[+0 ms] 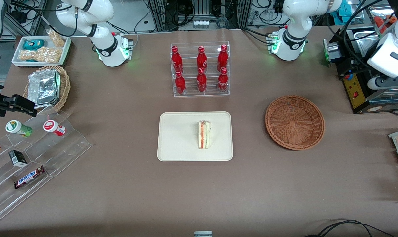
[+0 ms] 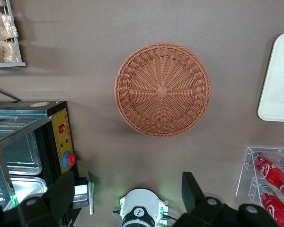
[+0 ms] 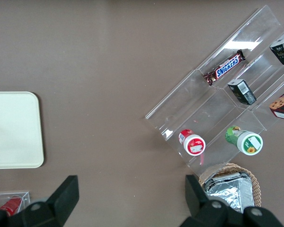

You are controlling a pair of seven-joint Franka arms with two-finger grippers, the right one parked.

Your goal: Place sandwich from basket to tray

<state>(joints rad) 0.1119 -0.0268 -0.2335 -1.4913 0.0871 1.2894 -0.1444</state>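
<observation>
The sandwich [image 1: 204, 135] lies on the tray [image 1: 176, 144], a little off the tray's middle toward the working arm's end, its red and green filling layers showing along the edge that faces up. The tray sits on the worktop [image 1: 153, 197], nearer the front camera than the clear rack of red bottles [image 1: 200, 69]. The basket [image 1: 295, 122] stands apart from the tray toward the working arm's end, with nothing in it (its woven floor shows bare in the wrist view too). The tool [image 2: 128, 198] hangs high over the worktop above the basket [image 2: 163, 89], touching nothing; its two dark fingers [image 2: 61, 191] stand wide apart and grip nothing. A corner of the tray [image 2: 279, 80] shows beside the basket
</observation>
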